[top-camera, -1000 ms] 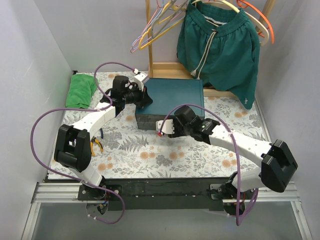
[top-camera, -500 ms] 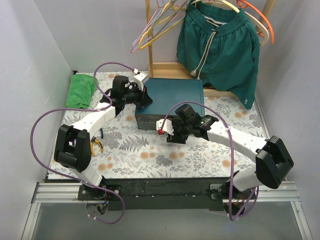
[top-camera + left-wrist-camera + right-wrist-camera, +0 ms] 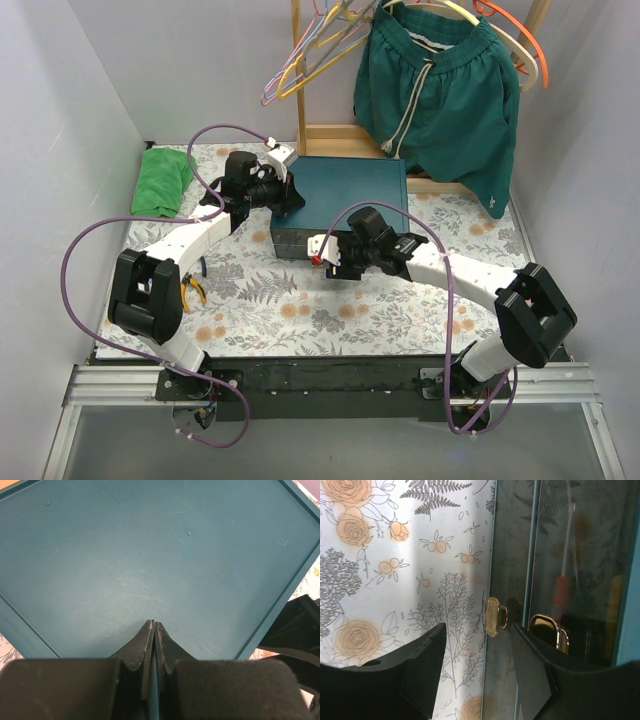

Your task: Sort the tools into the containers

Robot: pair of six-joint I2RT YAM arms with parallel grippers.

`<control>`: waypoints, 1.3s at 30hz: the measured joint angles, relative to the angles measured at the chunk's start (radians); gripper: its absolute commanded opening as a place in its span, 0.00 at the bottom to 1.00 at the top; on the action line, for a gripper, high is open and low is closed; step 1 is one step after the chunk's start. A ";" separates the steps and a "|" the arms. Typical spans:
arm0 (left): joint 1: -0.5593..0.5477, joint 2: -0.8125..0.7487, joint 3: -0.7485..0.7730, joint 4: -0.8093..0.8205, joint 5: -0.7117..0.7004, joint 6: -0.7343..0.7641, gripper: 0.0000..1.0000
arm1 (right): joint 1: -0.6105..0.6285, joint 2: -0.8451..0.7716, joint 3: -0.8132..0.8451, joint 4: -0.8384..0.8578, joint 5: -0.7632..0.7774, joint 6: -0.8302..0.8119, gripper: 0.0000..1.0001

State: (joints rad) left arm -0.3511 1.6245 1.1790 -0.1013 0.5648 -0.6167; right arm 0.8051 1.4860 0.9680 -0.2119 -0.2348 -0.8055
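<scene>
The dark teal box stands at the table's middle back, and both drawers look pushed in. My left gripper is shut and empty and rests over the box's top near its left corner; the left wrist view shows the shut fingertips over the teal top. My right gripper is open at the box's front. In the right wrist view, my right gripper has its jaws on either side of a brass pull, not closed on it. A second pull sits beside it. Orange-and-black pliers lie on the left, partly under my left arm.
A green folded cloth lies at the back left. A wooden rack with coloured hangers and green shorts stands behind the box. Red and yellow shapes show dimly in the glossy drawer front.
My right arm has swung in and brought its open gripper a little left, up to the box's front. My left arm has not moved.
</scene>
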 measured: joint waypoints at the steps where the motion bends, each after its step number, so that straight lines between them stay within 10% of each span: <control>1: 0.000 0.000 0.000 0.000 0.000 0.000 0.00 | 0.000 0.003 -0.010 0.019 0.003 -0.008 0.62; 24: 0.000 0.026 0.031 -0.003 -0.001 0.016 0.00 | 0.046 -0.055 -0.173 -0.022 -0.119 -0.053 0.65; 39: -0.002 0.024 0.026 0.001 -0.001 0.018 0.00 | 0.047 -0.009 -0.231 0.303 0.150 0.012 0.65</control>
State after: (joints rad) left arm -0.3527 1.6489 1.2053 -0.1001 0.5636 -0.5983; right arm 0.8520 1.4773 0.7372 0.0914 -0.0853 -0.7937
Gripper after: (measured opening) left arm 0.009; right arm 0.654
